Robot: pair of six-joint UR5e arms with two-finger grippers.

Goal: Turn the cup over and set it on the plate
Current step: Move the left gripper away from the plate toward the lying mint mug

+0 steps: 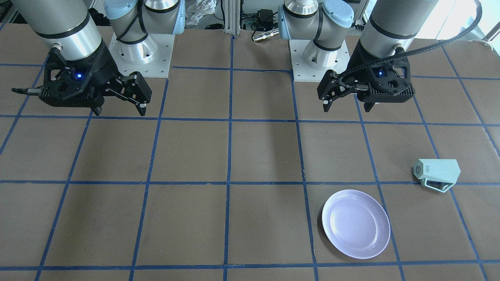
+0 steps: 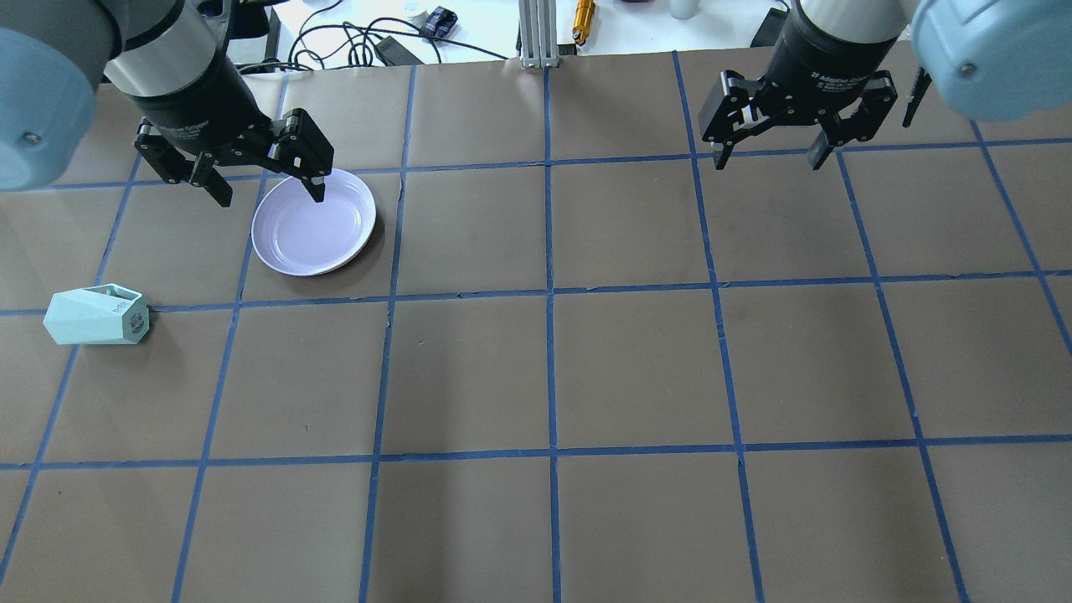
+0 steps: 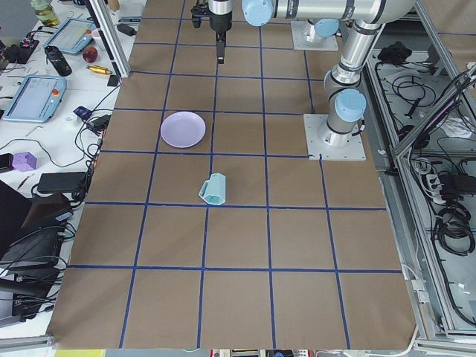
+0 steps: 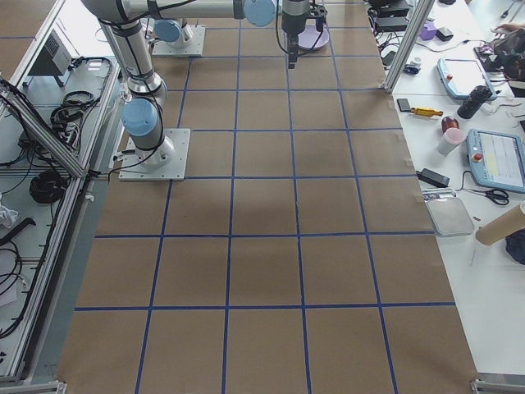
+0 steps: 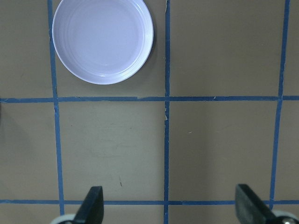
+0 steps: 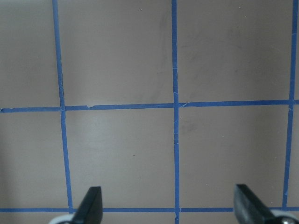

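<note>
Lying sideways, cup sits well apart from L gripper.

Brown table, blue tape grid

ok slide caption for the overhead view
Cup lies on its side near the empty plate, left tool and right tool both open

Brown table with blue tape grid
</note>
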